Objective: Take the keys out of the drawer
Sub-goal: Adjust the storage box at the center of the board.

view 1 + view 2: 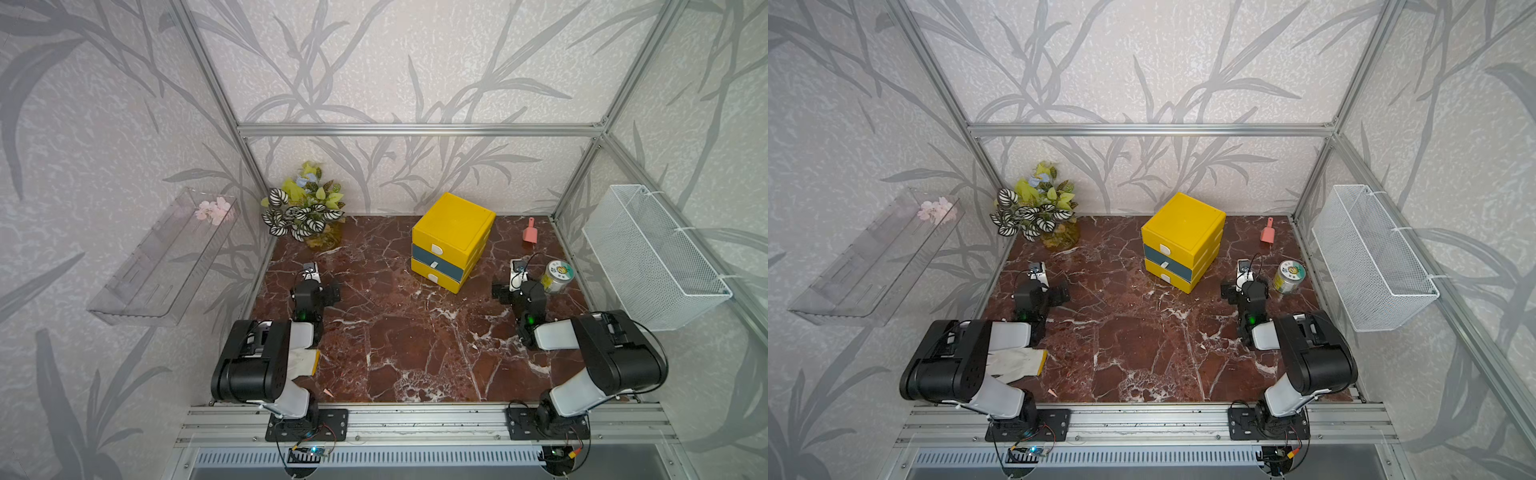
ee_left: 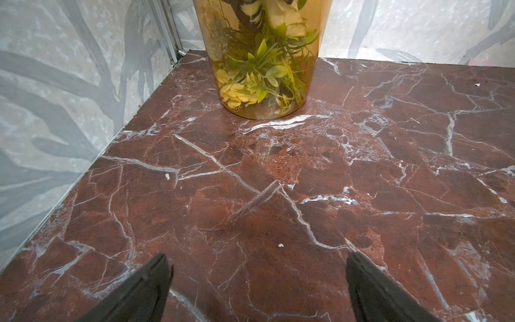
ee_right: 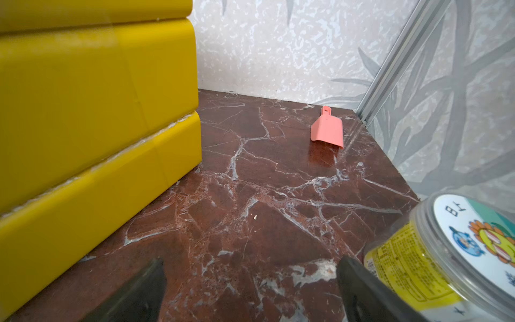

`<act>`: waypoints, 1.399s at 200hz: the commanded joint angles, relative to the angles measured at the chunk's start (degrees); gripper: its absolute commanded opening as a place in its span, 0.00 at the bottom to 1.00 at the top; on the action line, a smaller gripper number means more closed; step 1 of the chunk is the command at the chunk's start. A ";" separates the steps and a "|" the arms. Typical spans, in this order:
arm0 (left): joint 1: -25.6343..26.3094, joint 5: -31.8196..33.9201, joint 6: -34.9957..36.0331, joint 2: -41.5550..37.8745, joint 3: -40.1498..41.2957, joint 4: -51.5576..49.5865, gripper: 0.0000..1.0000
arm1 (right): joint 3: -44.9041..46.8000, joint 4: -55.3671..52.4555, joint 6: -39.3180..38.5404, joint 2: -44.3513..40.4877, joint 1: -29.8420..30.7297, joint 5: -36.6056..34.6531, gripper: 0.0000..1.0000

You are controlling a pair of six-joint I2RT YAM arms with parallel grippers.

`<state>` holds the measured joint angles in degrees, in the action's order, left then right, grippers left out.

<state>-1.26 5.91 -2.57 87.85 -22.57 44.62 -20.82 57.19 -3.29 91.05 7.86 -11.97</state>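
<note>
keys: none visible in any view; no drawer stands open to show its inside.
cabinet (image 1: 453,226): yellow, at the back of the desk (image 1: 395,332), between the two arms and nearer the right one, its front turned partly toward the left arm's side.
drawers: top drawer (image 1: 436,248) yellow, middle drawer (image 1: 435,264) blue-grey, bottom drawer (image 1: 433,277) yellow; all three sit flush and shut in both top views.
left jaws: apart, with only bare desk between the black fingers (image 2: 145,287); they sit low over the desk with the vase (image 2: 264,69) of leaves ahead, well apart from the cabinet.
right jaws: apart, with nothing between them; they sit low over the desk, with the cabinet's plain side wall near on one side and the jar (image 3: 446,251) just beside the finger on the other. Whether that finger touches the jar cannot be told.
jaws to drawers: the right jaws lie alongside the cabinet's side, not at the drawer fronts. Neither pair touches a handle.
scoop (image 3: 327,132): pink, on the desk near the back right corner, beyond the right jaws.
glove (image 1: 1017,363): white, flat on the desk, partly under the left arm.
</note>
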 commanded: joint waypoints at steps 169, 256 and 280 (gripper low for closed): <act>-0.26 -0.39 -0.07 -0.71 -1.43 0.54 0.99 | 0.33 1.08 -0.06 0.01 -0.02 -0.51 0.99; 6.75 13.71 0.59 -12.06 -15.65 -28.49 0.76 | -12.21 -42.95 9.37 -27.94 0.40 1.30 0.95; 8.20 8.54 -2.08 -15.85 -20.54 -32.00 0.72 | -23.41 -58.65 17.80 -27.66 0.41 5.59 0.91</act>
<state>5.74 15.64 -2.33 76.29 -38.28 22.24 -35.70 20.05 4.84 63.53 7.92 -10.81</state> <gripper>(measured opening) 0.737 0.923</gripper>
